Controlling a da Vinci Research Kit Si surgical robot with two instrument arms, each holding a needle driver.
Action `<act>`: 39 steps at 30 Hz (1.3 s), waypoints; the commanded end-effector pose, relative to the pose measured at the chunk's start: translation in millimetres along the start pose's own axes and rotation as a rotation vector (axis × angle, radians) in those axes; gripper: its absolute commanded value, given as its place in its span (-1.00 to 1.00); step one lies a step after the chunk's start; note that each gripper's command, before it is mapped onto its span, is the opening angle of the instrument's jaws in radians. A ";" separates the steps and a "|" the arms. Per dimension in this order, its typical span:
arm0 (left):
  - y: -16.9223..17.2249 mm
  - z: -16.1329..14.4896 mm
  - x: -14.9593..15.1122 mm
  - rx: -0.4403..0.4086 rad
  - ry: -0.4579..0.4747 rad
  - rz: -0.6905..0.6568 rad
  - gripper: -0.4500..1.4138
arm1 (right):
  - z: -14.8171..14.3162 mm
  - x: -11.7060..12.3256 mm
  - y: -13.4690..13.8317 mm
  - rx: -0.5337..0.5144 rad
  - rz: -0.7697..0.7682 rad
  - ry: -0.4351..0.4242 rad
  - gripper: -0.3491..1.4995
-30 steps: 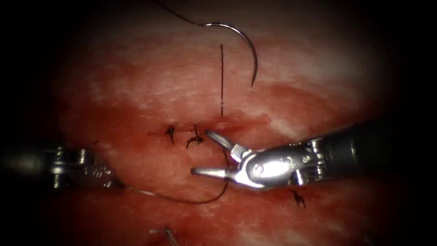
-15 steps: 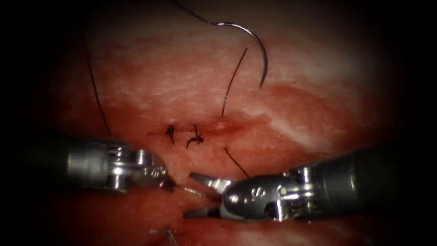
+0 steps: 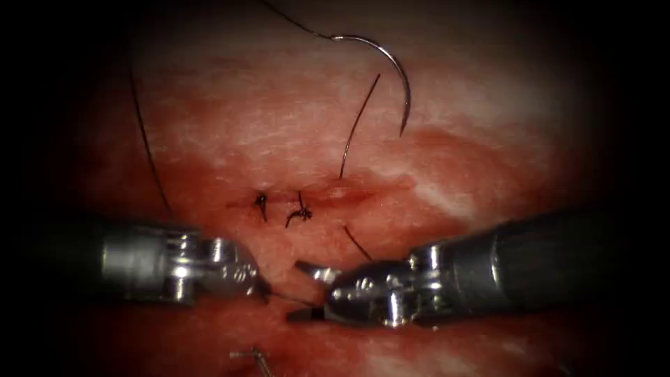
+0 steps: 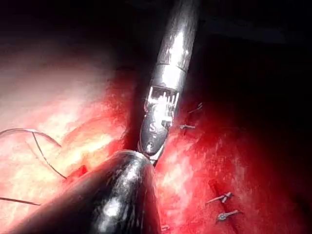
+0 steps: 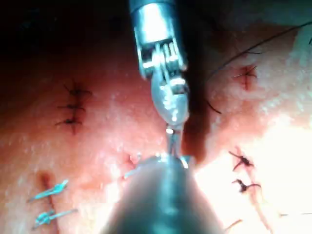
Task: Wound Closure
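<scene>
my left tool (image 3: pixel 259 285) pinched the thread (image 3: pixel 289 299) at 7 o'clock of the cut (image 3: pixel 328 197). my right tool (image 3: pixel 307 292) stood open at 5 o'clock, holding nothing. the needle (image 3: pixel 396 70) lay free on the tissue (image 3: pixel 230 126) at 12 o'clock.

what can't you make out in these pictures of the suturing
- Left tool: in the endoscope view, shadow hides whether its tips grip the thread.
- Thread beyond the needle: cut off at the endoscope view's top edge.
- Right tool: in the right wrist view, its own shaft covers its tips.
</scene>
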 end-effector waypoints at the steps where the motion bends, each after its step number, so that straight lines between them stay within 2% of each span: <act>1: -0.1 0.7 0.2 -0.001 -0.001 -0.002 -1.00 | 0.9 0.0 -0.1 0.007 0.013 -0.011 0.11; 2: -0.1 0.8 0.3 -0.001 -0.001 -0.002 -1.00 | 0.9 -0.1 -0.1 0.015 0.022 -0.024 -0.33; 4: -0.2 0.8 0.3 -0.001 -0.001 -0.002 -1.00 | 0.7 -0.1 -0.2 0.029 0.018 -0.069 -1.00; 11: -0.5 1.1 0.2 -0.001 -0.001 0.004 -1.00 | -0.6 -0.1 -0.9 0.037 0.012 -0.061 -1.00; 12: -0.7 1.2 0.2 -0.004 0.002 -0.037 -0.39 | -0.7 0.0 -1.1 0.038 0.011 -0.061 -1.00; 14: -0.9 1.2 0.1 0.004 -0.003 -0.078 0.19 | -0.8 0.0 -1.2 0.037 0.011 -0.055 -1.00; 16: -1.0 1.0 0.0 0.007 -0.006 -0.090 0.66 | -1.0 -0.3 -1.0 0.031 0.012 -0.051 -1.00; 17: -1.2 0.8 -0.1 0.013 -0.003 -0.092 0.76 | -1.1 -0.5 -1.0 0.029 0.011 -0.052 -1.00; 20: -1.7 -0.5 -0.6 0.045 0.019 -0.102 0.66 | -1.3 -1.4 -0.6 0.024 0.008 -0.051 -1.00; 21: -1.9 -1.5 -1.0 0.039 0.026 -0.108 0.44 | -1.4 -1.9 -0.6 0.024 0.005 -0.051 -1.00; 23: -2.1 -2.3 -1.3 0.036 0.025 -0.083 0.35 | -1.4 -2.3 -0.7 0.024 0.000 -0.050 -1.00; 29: -2.5 -4.4 -4.2 0.059 -0.002 -0.017 0.37 | -2.7 -3.4 -1.2 0.028 -0.007 -0.032 -1.00; 34: -3.1 -5.1 -5.8 0.045 -0.011 0.022 0.31 | -2.4 -3.5 -1.4 0.026 -0.027 -0.031 -1.00; 37: -4.0 -6.0 -6.6 0.044 -0.028 0.092 0.33 | -2.2 -4.1 -1.7 0.038 -0.039 -0.026 -1.00; 39: -4.8 -6.4 -7.1 0.029 -0.050 0.146 0.22 | -2.2 -4.6 -1.9 0.044 -0.056 -0.023 -1.00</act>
